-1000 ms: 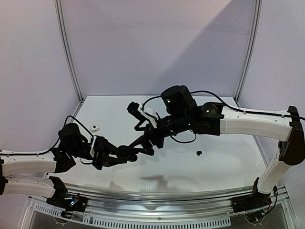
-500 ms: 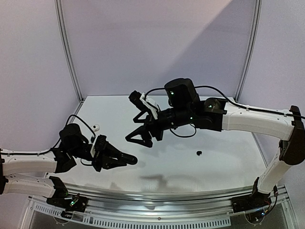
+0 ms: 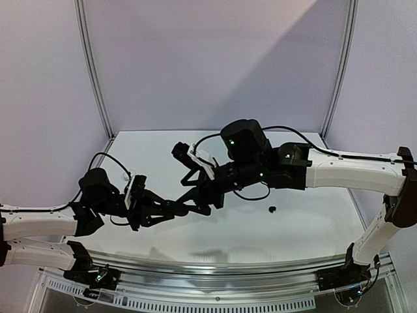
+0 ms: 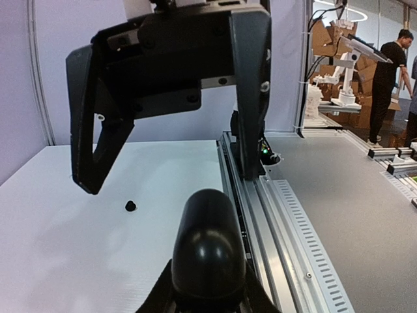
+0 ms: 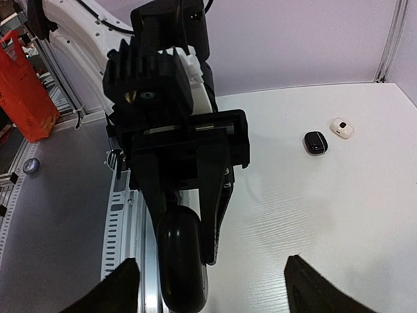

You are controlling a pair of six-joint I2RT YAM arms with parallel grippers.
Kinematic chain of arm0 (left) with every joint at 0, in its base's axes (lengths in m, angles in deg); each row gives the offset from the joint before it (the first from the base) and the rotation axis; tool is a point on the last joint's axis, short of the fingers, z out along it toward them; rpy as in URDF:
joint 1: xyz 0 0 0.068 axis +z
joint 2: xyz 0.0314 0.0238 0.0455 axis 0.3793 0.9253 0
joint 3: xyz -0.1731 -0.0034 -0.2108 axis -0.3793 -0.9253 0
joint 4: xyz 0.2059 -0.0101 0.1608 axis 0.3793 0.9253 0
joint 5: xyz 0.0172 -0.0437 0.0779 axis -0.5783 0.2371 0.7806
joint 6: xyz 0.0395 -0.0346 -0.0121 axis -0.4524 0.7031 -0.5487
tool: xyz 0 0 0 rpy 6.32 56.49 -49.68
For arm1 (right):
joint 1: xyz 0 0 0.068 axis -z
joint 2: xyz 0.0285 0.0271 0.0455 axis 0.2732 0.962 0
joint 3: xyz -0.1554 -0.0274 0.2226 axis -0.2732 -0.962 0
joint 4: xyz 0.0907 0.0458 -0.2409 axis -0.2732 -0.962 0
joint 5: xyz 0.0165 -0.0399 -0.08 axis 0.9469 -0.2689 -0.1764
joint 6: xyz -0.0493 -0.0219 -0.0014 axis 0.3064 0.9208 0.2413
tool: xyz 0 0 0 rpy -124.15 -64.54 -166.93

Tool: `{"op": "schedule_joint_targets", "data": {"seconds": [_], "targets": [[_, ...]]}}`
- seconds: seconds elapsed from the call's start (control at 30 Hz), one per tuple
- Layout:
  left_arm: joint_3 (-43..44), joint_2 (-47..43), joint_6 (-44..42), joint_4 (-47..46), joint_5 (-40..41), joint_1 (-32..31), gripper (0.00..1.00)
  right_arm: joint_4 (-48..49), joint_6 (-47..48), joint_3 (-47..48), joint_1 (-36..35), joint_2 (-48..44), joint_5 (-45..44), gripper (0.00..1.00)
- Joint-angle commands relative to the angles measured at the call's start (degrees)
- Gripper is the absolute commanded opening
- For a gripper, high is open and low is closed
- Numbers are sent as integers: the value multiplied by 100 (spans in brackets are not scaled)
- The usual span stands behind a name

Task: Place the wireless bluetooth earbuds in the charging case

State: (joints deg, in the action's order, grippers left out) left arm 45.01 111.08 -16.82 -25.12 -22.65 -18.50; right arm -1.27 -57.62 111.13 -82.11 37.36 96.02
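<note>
Earbud (image 3: 272, 209) sits on table (image 3: 306, 228) clear of edges; left claw (image 4: 207, 300) grips charging case (image 4: 208, 248)

case (image 4: 207, 251): glossy black oval, pointing sideways, held aloft | earbud (image 3: 272, 209): tiny, black, lying loose, well apart from the case

Bright even overhead light, soft shadows on white table (image 3: 293, 228), near fingers (image 5: 124, 287) blurred
</note>
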Motion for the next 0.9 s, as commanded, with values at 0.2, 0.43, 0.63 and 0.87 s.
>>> {"op": "schedule_joint_targets", "data": {"seconds": [0.2, 0.43, 0.63, 0.87], "targets": [[123, -60, 445, -254, 51, 100, 0, -160, -102, -52, -68, 237, 113, 68], [114, -69, 485, -315, 48, 116, 0, -298, 148, 60, -115, 332, 94, 64], [97, -82, 483, -307, 56, 124, 0, -498, 228, 206, -116, 448, 218, 33], [85, -105, 358, -262, -14, 133, 0, -470, 299, 242, -118, 376, 160, 11]]}}
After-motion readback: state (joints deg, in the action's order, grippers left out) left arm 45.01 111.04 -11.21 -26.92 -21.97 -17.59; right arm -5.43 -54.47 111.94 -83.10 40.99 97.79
